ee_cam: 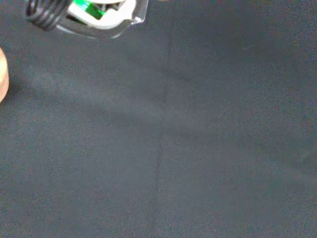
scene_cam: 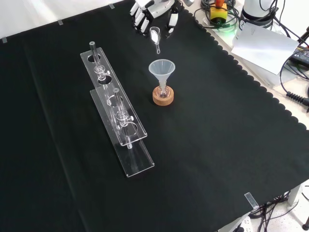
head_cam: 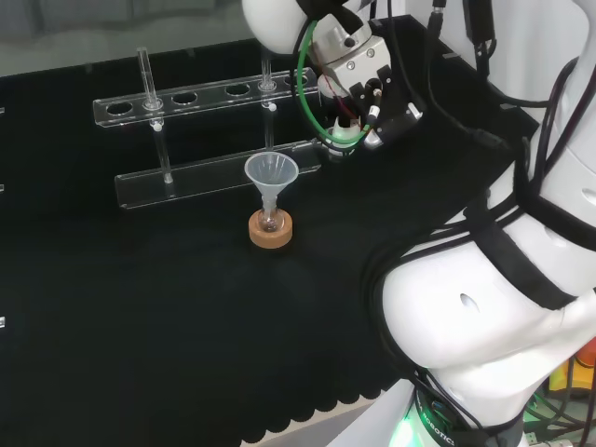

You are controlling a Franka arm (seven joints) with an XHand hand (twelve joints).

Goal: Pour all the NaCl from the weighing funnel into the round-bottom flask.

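Now, hand (scene_cam: 153,10): at the top edge of the front view, fingers curled down around the upper end of the weighing funnel — pinching it, as far as that view shows.
Weighing funnel (scene_cam: 155,36): small clear scoop-like piece hanging below the fingers, its narrow stem pointing down toward the plastic funnel; it hangs above and beyond that funnel, apart from it (what it holds is too small to tell).
Plastic funnel (scene_cam: 161,70): wide translucent cone, upright, its stem set into the neck of the round-bottom flask.
Round-bottom flask (head_cam: 270,223): small clear flask seated in the cork ring, directly under the plastic funnel — mostly hidden by ring and stem.
Cork ring (scene_cam: 162,96): round tan stand on the black cloth (scene_cam: 212,145), carrying the flask; in the wrist view a sliver of tan shows at the picture's edge.
Acrylic rack (scene_cam: 118,118): clear two-tier tube rack, left of the cork ring in the front view and behind it in the head view, well apart from it; two glass tubes stand upright in its holes.
Arm (head_cam: 503,307): big white links to the right of the cork ring in the head view.
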